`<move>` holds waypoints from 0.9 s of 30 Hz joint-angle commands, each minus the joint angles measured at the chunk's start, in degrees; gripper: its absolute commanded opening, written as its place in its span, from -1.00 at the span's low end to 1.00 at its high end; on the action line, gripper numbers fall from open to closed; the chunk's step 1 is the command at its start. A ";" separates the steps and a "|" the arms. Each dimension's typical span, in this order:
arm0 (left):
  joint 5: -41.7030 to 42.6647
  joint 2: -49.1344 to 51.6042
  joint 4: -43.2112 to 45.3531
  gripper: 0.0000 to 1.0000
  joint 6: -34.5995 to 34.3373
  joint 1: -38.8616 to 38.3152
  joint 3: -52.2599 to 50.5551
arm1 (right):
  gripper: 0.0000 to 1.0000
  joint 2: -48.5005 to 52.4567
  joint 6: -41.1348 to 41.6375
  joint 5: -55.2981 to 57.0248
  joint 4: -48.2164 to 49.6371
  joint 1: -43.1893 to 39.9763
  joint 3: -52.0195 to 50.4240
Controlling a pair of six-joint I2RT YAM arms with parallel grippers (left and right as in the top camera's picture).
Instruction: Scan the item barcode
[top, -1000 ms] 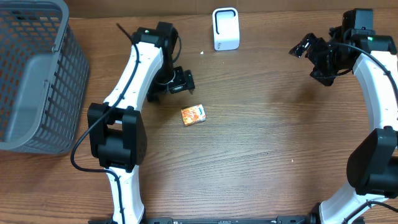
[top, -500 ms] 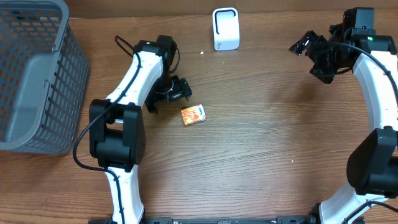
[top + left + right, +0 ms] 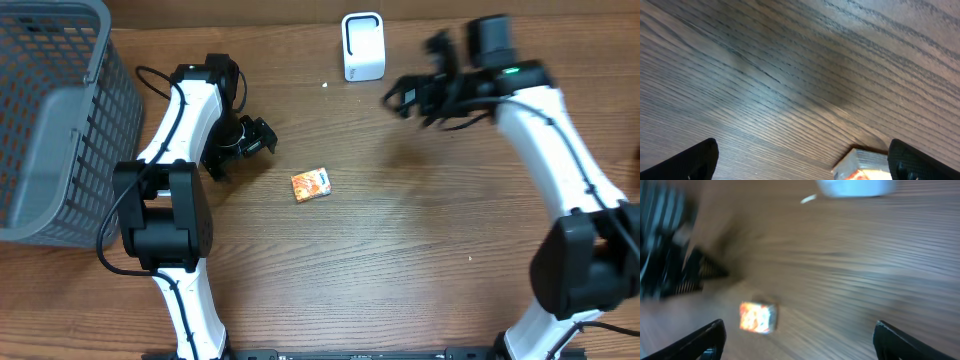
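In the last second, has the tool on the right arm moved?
Yes. The right tool swung left and is now much nearer the white scanner.

small box (image 3: 311,185) lies alone on wood table (image 3: 400,260), bare wood all round it, room to reach from above or any side. left gripper (image 3: 262,140) near box, jaws wide apart, bare wood between. right gripper (image 3: 412,85) over bare wood near white scanner (image 3: 363,46), jaws wide too, well apart from box. scanner stands at back edge. big grey basket (image 3: 60,120) blocks far left corner.
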 commanded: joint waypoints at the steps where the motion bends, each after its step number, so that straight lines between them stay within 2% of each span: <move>1: 0.83 0.42 -0.15 0.99 -1.20 -0.66 -0.63 | 0.77 3.93 -7.76 0.92 2.27 6.03 -0.74; 8: 0.72 0.42 0.26 0.99 -1.20 -0.66 -0.63 | 0.61 11.34 -8.44 3.41 5.95 13.25 -0.74; 13: 0.72 0.42 0.33 1.00 -1.20 -0.66 -0.63 | 0.59 14.56 -16.57 -4.04 5.29 15.72 -0.74; 17: 0.72 0.42 0.33 1.00 -1.20 -0.66 -0.63 | 0.59 15.98 -19.74 -4.46 5.64 17.44 -0.74; 20: 0.74 0.42 0.33 1.00 -1.20 -0.66 -0.63 | 0.59 16.70 -19.89 -4.24 7.08 18.10 -0.74; 27: 0.72 0.42 0.33 1.00 -1.20 -0.66 -0.63 | 0.42 19.56 -17.81 -3.74 9.05 18.40 -0.74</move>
